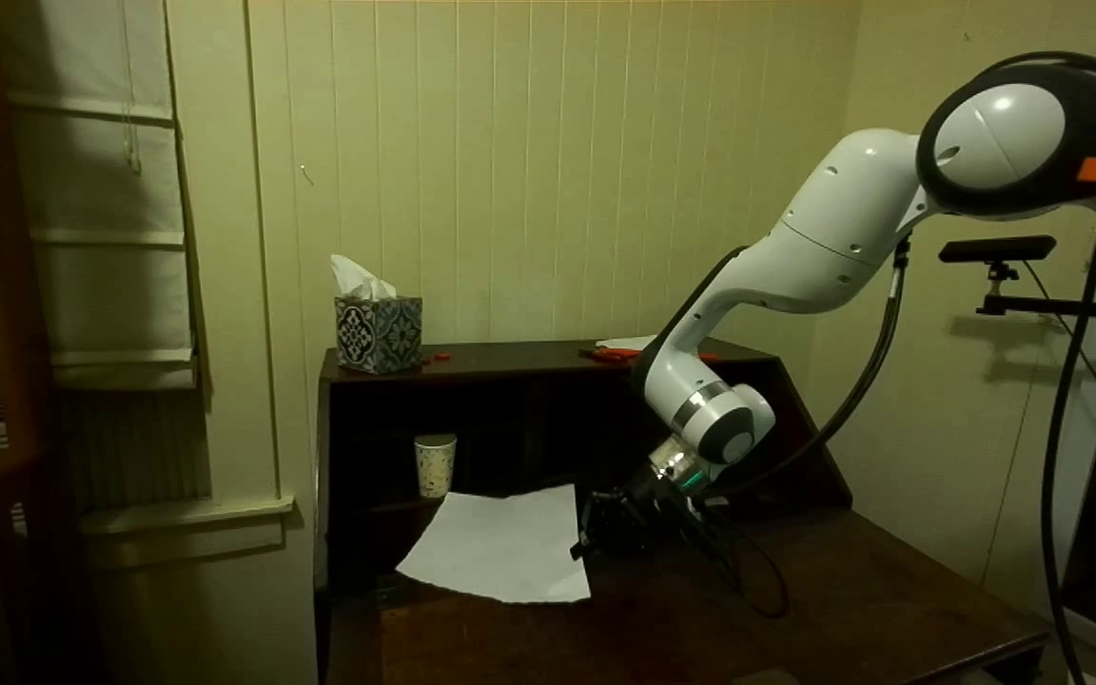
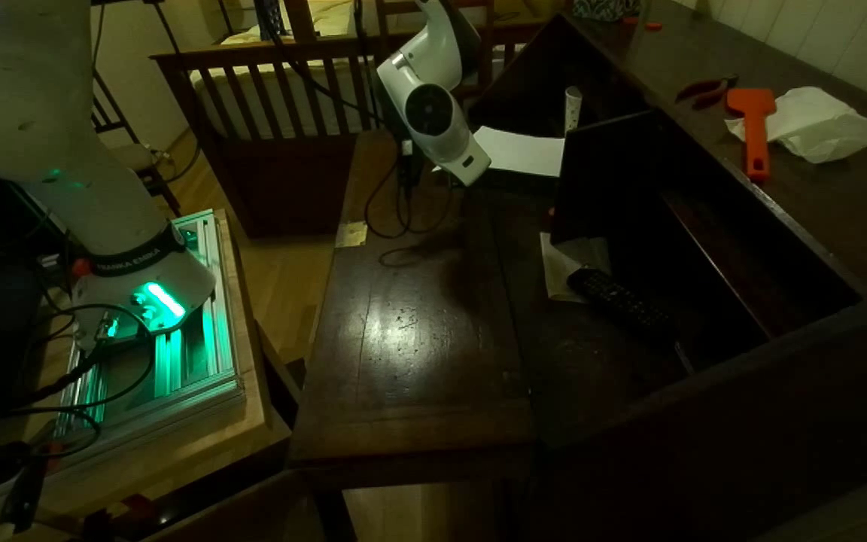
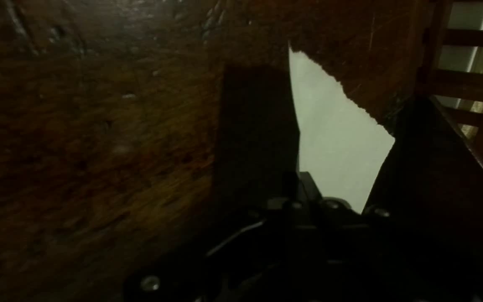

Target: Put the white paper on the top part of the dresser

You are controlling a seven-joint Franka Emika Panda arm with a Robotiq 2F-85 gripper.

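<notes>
The white paper (image 1: pixel 496 547) is over the bench (image 1: pixel 795 590), the broad lower surface of the dresser (image 1: pixel 500 359), in front of its open compartments (image 1: pixel 500 428). The sheet is bowed, with a ragged edge visible in the wrist view. The gripper (image 3: pixel 299 179) has its jaws clenched on a side edge of the sheet; whether the sheet also touches the dresser cannot be determined. A spotted cup (image 1: pixel 435 466) stands upright in a compartment just behind the sheet. On the dresser's top, at one end, sits a patterned tissue box (image 1: pixel 379 335), white tissue (image 1: pixel 358 278) protruding, a small red item (image 1: pixel 441 357) just beside it. Well apart from the box, an exterior view shows pliers (image 2: pixel 707 92) near an orange tool (image 2: pixel 756 139) that overlaps a crumpled white sheet (image 2: pixel 825 124). A remote control (image 2: pixel 618 297) lies with one end over a pale paper (image 2: pixel 558 271). The robot arm (image 1: pixel 824 228) reaches in above the bench.
</notes>
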